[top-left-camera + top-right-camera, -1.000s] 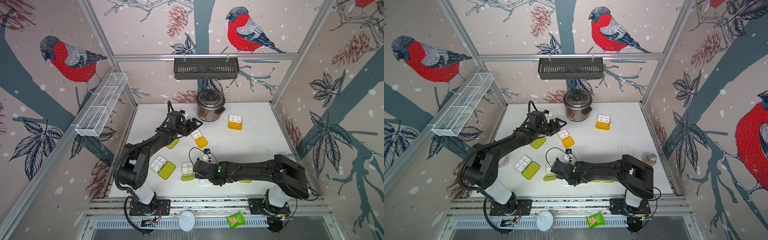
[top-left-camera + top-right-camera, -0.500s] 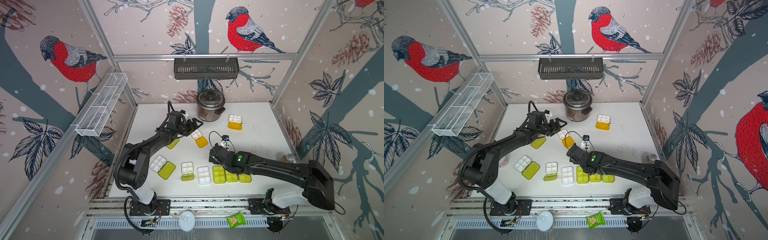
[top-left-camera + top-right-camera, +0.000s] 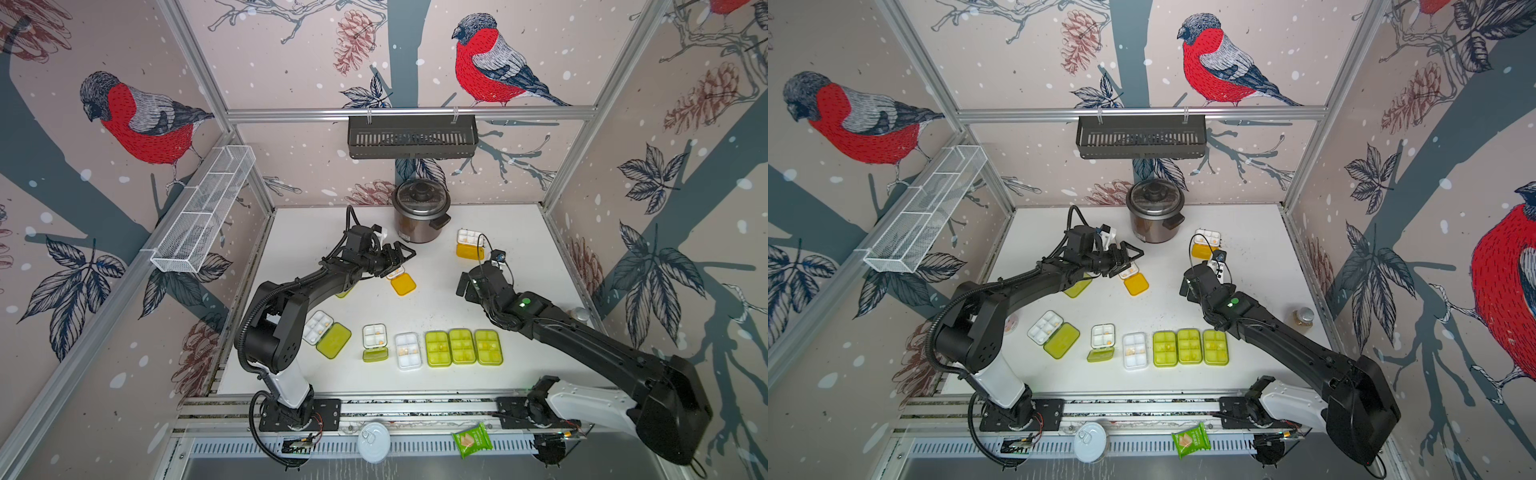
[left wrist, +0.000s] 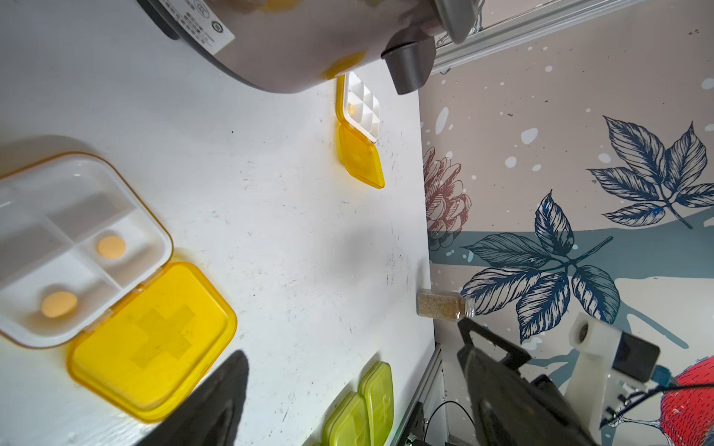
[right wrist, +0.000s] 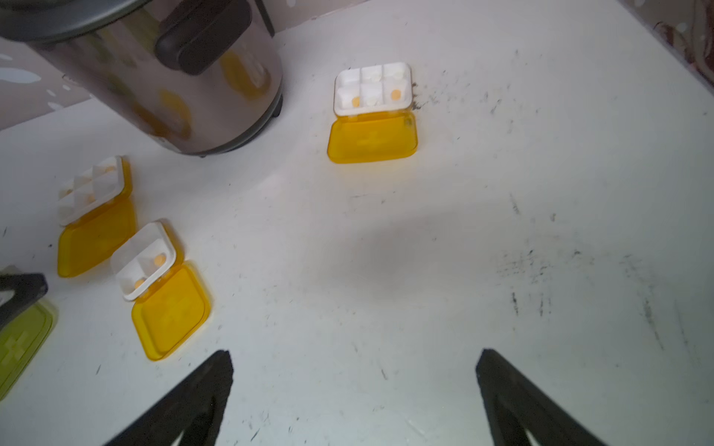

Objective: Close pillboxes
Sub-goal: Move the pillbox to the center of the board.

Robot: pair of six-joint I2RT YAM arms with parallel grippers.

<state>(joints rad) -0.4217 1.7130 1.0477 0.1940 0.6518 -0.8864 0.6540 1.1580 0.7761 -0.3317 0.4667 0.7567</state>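
- Orange lid of the far pillbox [image 5: 373, 116] lies flat open on the counter [image 5: 502, 231] beside the cooker [image 5: 154, 77] — the right end effector [image 5: 353, 355], jaws wide and empty, probably aims there.
- The left end effector [image 3: 402, 255], also wide and empty, hovers over another open pillbox [image 3: 401, 282].

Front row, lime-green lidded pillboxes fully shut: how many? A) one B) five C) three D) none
C: three lime-green-lidded rounded plastic pillboxes sit shut side by side in both top views, while the translucent green lid further along the row lies flat open beside its white tray.
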